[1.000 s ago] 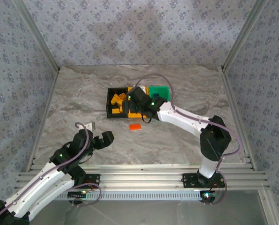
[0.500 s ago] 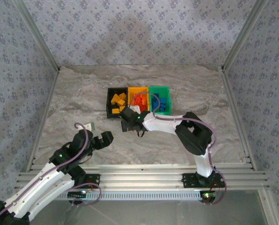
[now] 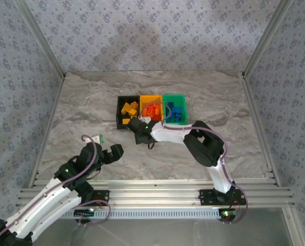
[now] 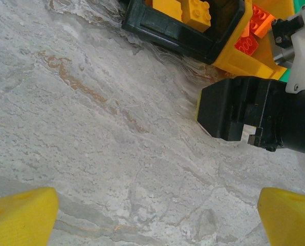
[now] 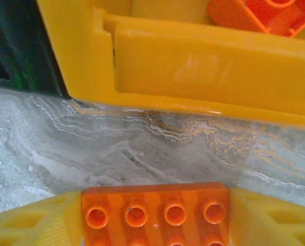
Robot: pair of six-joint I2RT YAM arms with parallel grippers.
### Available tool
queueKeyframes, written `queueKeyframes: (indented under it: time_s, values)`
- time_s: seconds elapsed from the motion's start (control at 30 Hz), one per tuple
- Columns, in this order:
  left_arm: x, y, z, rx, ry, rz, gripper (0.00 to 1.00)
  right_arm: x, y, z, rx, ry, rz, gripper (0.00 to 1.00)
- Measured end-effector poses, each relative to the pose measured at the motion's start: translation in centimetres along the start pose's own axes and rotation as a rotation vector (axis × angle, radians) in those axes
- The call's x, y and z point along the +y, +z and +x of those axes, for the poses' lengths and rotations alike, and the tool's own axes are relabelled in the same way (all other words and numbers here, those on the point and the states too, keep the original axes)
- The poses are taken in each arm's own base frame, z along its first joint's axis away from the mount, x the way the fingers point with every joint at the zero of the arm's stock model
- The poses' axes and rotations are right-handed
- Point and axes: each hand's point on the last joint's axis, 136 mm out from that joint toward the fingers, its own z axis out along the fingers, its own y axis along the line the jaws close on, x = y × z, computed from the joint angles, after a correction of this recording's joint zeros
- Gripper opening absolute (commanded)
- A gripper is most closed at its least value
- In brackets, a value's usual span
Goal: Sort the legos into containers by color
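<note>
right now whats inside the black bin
Several yellow-orange bricks lie loose in the black bin; no red or blue ones show. The right gripper, shut on a red-orange brick, covers the bin's near right corner from above, hiding that part.

- The table (image 3: 81, 107) has a grey marble-look top with brownish veins.
- Three open bins stand on it near the middle, close together in a row: black bin (image 3: 117, 113) left, orange-yellow bin (image 3: 151, 96) middle, green bin (image 3: 174, 95) right.
</note>
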Motion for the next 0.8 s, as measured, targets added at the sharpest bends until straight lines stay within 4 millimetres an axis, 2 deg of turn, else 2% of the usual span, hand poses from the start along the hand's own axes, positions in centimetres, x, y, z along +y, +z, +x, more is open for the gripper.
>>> queueKeyframes:
  time_s: [0.17,0.3,0.4,0.5,0.73,0.8]
  values:
    - [0.0,0.0,0.0,0.0,0.0,-0.001,1.0,0.1,-0.2,0.0,-0.006,-0.004,-0.002,0.61]
    - [0.0,0.0,0.0,0.001,0.0,-0.001,1.0,-0.2,-0.5,0.2,-0.015,-0.009,-0.012,0.6]
    - [0.0,0.0,0.0,0.0,0.0,-0.001,1.0,-0.4,-1.5,0.2,-0.032,-0.016,-0.027,0.59]
    - [0.0,0.0,0.0,0.0,0.0,-0.001,1.0,-0.2,-3.5,-0.6,-0.07,-0.016,-0.059,0.59]
    - [0.1,0.0,0.0,-0.004,-0.004,-0.006,1.0,0.2,-10.5,-4.2,-0.221,0.007,-0.165,0.6]
    - [0.2,0.0,0.0,-0.003,-0.007,-0.008,1.0,-0.1,-11.8,-5.3,-0.252,0.021,-0.182,0.61]
